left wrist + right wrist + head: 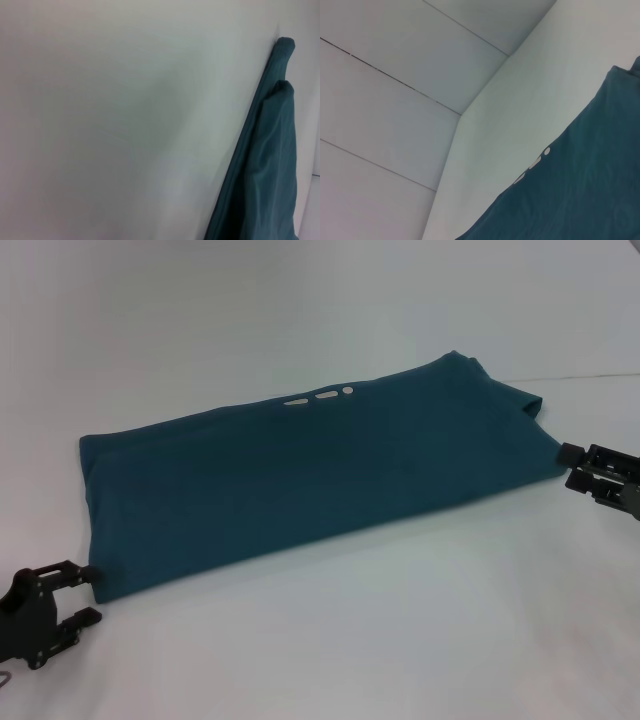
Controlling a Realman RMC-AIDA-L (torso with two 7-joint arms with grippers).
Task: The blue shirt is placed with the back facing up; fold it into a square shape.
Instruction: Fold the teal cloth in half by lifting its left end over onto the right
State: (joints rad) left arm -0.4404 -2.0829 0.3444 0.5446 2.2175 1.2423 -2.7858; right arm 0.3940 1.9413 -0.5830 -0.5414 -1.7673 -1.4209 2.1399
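Observation:
The blue shirt (310,475) lies on the white table (380,640) as a long folded band running from near left to far right. Small white marks (320,397) peek out along its far edge. My left gripper (88,596) sits open at the band's near left corner, its upper finger touching the cloth edge. At the far right corner my right gripper (573,466) is open, its fingertips just off the cloth. The left wrist view shows a folded edge of the shirt (270,165). In the right wrist view are the shirt (580,200) and its white marks (535,162).
The white tabletop surrounds the shirt on all sides. Pale wall panels (395,100) rise behind the table in the right wrist view. A thin seam line (590,376) runs at the far right of the table.

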